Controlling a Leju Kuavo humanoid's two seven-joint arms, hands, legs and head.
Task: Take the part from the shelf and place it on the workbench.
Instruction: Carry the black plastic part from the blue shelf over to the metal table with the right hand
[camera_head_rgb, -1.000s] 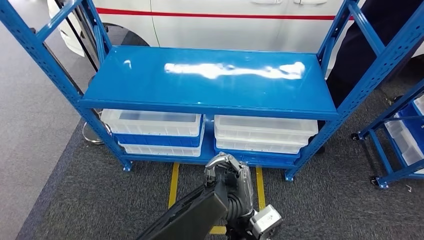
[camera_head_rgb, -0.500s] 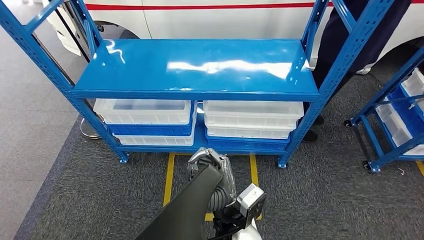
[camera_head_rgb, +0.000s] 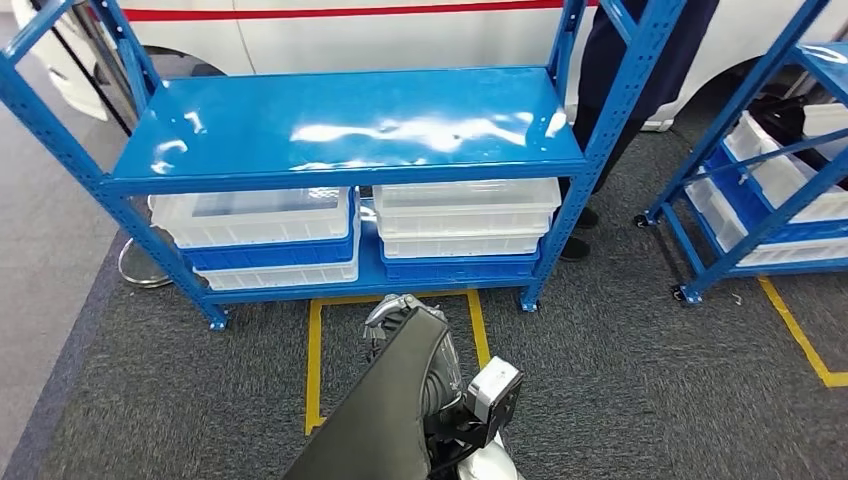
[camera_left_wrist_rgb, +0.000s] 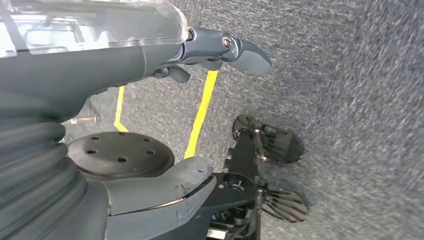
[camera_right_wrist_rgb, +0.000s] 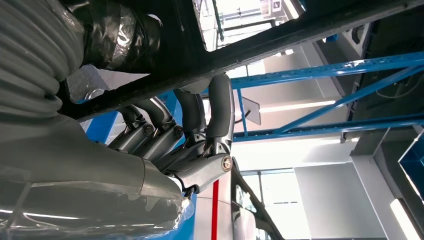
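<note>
Your right hand (camera_head_rgb: 400, 318) is wrapped around one end of the part (camera_head_rgb: 385, 410), a long dark panel that runs back from the fingers toward the robot's body; in the right wrist view the fingers (camera_right_wrist_rgb: 220, 107) curl over the panel's edge, so the hold looks firm but sits at one end only. That is the first risk: with most of the panel's length hanging behind the hand, a quick swing could lever it out of the fingers or let it twist. The blue shelf (camera_head_rgb: 330, 130) stands just ahead of the hand, its corner posts on either side, and a person (camera_head_rgb: 625, 60) stands beyond the far post; a wide turn could clip the panel on a post or bring it toward that person. Your left hand (camera_left_wrist_rgb: 150, 80) hangs low over the carpet with fingers apart and nothing in it, so it gives no support. No workbench is in sight, so judge the turn carefully before you move
</note>
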